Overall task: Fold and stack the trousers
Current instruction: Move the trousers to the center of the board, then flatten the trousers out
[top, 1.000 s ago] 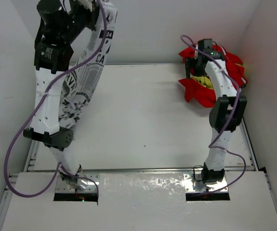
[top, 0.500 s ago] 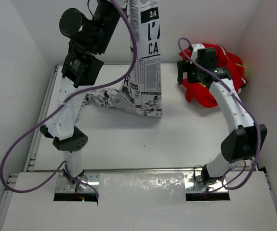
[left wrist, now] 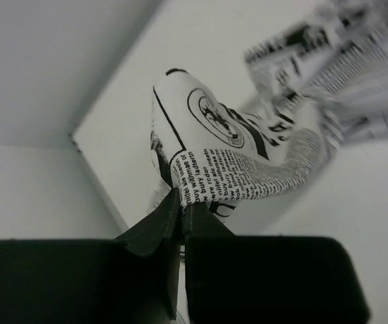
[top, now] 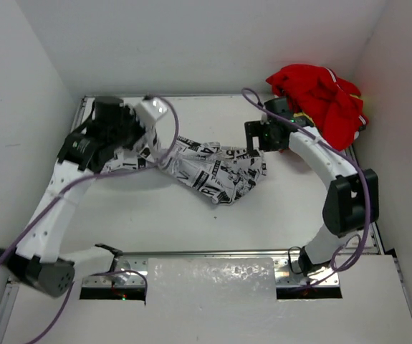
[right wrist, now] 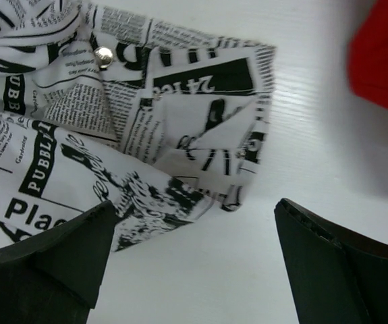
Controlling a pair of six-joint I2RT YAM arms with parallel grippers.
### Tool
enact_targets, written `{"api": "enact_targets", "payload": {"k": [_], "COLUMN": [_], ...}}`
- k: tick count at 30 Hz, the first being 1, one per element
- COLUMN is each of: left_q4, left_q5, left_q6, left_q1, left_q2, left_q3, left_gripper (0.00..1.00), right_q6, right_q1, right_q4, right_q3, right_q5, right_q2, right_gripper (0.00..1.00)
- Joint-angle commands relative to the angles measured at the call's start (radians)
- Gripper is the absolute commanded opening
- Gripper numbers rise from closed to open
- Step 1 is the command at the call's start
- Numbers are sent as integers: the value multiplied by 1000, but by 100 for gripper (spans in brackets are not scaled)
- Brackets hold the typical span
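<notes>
Now the trousers are lying in a rumpled heap on the white table, slightly behind its middle. They are soft white cloth, printed all over with black newspaper headlines, text columns and small pictures. In the right wrist view a silver snap button is showing near a flat, squared edge of the cloth.

The left gripper is pinching one fold of the trousers at the heap's left end, its black fingers pressed together on the cloth, which is arching up and away from them. The right gripper is hovering over the right end of the heap, fingers spread wide, holding nothing. Just behind it, a red garment is sitting bunched in the far right corner.

Half a second ago the trousers were hanging tall in the air from the raised left arm; that arm has since come partway down. The right gripper has moved from the red garment to the trousers.
</notes>
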Motion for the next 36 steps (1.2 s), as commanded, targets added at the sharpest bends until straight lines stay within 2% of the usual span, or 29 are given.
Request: {"api": "enact_targets", "payload": {"k": [1,5,9,13,16,18,20,21,22,23,24,25,27,29,31,33,34,35,36], "left_q4": [-137,-237,-242,-259,-263,-254,-236,-216,-204,-191,-166,-150,-103,-3,95,173,192,209,227], "left_q5": [109,67,-32,-72,-79,-87,-85,-87,-87,-101,-113,-125,-190,-257,-283,-225,-183,-89,-54], "left_q6": [83,172,226,201,171,158,152,152,152,146,143,140,120,105,117,157,163,158,143], "left_q1": [-8,-6,-8,-8,-8,-8,-8,-6,-6,-8,-8,-8,-6,-2,35,165,223,359,421], "left_q2": [-238,-442,-623,-664,-668,-668,-664,-656,-651,-644,-624,-613,-569,-520,-408,-267,-212,-156,-39], "left_q3": [-130,-412,-598,-663,-663,-671,-689,-698,-698,-701,-700,-698,-706,-706,-665,-598,-491,-427,-351], "left_gripper": [0,0,0,0,0,0,0,0,0,0,0,0,0,0,0,0,0,0,0], "right_q6": [108,132,90,122,134,142,143,154,154,157,172,180,194,195,220,261,283,330,350], "right_q1": [18,18,7,-25,-25,-25,-22,-22,-22,-19,-19,-19,-20,-22,-22,-29,-36,-54,-65], "right_q4": [49,68,-5,-102,-37,11,22,-8,-7,11,71,100,151,157,130,104,99,99,117], "right_q3": [11,82,209,307,219,156,155,164,165,148,87,54,39,97,265,465,534,592,693], "right_q5": [-59,-50,16,42,114,117,95,32,-5,-31,-38,-79,-87,-126,-152,-169,-171,-174,-174], "right_q2": [88,183,390,551,549,548,614,655,656,654,639,616,558,539,535,535,533,529,521], "right_gripper": [94,93,94,95,95,95,93,81,81,72,42,31,0,0,0,0,0,0,0]}}
